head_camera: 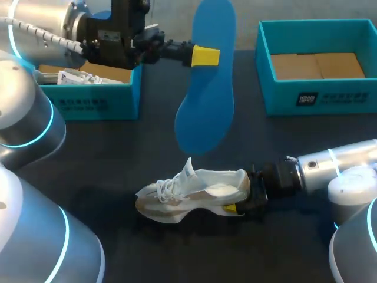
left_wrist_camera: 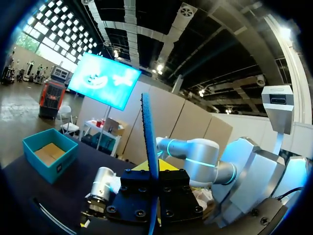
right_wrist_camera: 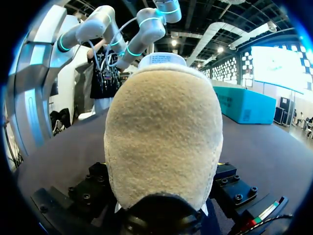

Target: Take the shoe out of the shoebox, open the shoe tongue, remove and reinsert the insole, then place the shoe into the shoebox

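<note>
Above the tabletop [head_camera: 106, 159], the left pincer [head_camera: 204, 56] was clamped on the insole [head_camera: 207, 112]. The right pincer [head_camera: 238, 206] gripped the shoe [head_camera: 194, 191].

A white and beige shoe [head_camera: 194, 194] is laid near the worktop's middle, toe toward the left edge, tongue raised. A blue insole [head_camera: 207, 100] is held aloft beyond it. An open teal shoebox [head_camera: 318, 97] is set at the far right corner, and a second teal box [head_camera: 100, 103] at the far left.

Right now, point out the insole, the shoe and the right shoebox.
insole [head_camera: 211, 88]: head view, on its blue middle section.
shoe [head_camera: 194, 191]: head view, on the side of the white upper.
right shoebox [head_camera: 283, 97]: head view, on its teal front wall.
</note>
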Tool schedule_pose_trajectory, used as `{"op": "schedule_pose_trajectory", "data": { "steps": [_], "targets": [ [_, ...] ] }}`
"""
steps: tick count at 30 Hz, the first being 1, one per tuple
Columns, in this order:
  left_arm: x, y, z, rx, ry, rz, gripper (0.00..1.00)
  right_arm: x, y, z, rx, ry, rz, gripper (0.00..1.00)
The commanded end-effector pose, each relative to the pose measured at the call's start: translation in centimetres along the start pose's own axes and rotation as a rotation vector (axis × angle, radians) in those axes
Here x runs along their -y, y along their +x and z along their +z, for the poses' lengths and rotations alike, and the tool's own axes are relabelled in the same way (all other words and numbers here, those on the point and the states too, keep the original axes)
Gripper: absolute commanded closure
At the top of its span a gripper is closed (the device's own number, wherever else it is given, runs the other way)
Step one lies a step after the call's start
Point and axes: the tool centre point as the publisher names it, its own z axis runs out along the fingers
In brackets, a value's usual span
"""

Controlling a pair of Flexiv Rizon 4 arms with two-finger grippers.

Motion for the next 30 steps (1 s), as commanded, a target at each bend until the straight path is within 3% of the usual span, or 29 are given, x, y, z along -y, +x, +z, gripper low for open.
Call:
{"op": "schedule_pose_trajectory", "data": {
  "steps": [1,30],
  "targets": [
    [-0.9,0.3,-0.6,-0.016,0.026,-0.004,1.00,-0.1,0.0,0.2,-0.001,0.006,0.001,1.00],
    [-0.2,1.5,-1.2,-0.036,0.043,-0.004,1.00,-0.1,0.0,0.2,-0.001,0.006,0.001,1.00]
  ]
}}
